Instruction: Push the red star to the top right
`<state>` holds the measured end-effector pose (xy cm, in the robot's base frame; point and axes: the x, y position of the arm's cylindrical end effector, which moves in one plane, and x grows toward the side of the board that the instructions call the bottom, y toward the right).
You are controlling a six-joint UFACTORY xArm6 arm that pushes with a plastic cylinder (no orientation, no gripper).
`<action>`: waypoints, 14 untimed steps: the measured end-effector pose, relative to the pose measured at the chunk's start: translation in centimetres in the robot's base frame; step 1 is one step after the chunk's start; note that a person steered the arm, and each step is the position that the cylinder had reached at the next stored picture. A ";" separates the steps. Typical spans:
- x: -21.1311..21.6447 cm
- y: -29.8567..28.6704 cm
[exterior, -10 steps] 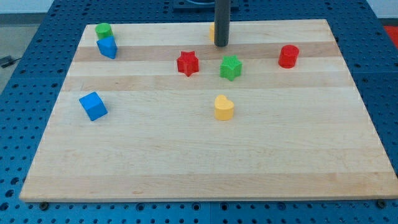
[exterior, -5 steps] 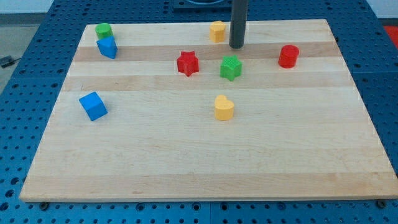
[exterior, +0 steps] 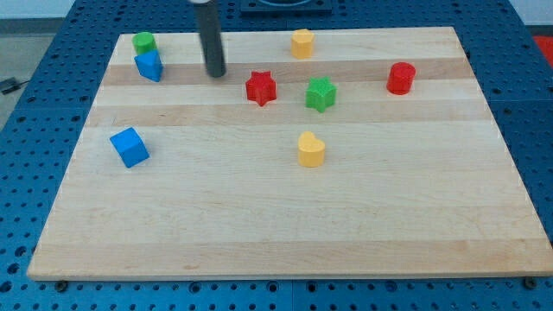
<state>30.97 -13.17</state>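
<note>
Tool first: my tip [exterior: 215, 74] is a bare rod end, holding nothing, set down on the wooden counter [exterior: 285, 233] to the view's left of the red star [exterior: 260, 88] and slightly toward the view's top, near it but apart. Working near to far: lower half of the counter bare; a blue cube [exterior: 130, 146] at the view's left; a yellow block [exterior: 311, 149], roughly heart-shaped, below centre. Next row back: red star, with a green star-like block [exterior: 320, 93] just beside it on the view's right, small gap between them; red cylinder [exterior: 400, 78] farther right, well apart. Behind these, a second blue block [exterior: 149, 66] touching or nearly touching a green block [exterior: 143, 41] in the top left corner, and a yellow block [exterior: 301, 42], shape unclear, near the top edge at centre. Judgement: task hardly begun, star far from the top right corner. Risks: a straight shove toward the view's right would likely drive the star into the green block and carry both along, possibly on into the red cylinder. With the tip slightly above the star's centreline, an off-centre push could spin the star or send it toward the view's bottom.
</note>
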 end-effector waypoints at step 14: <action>-2.8 19.8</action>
<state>28.18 6.62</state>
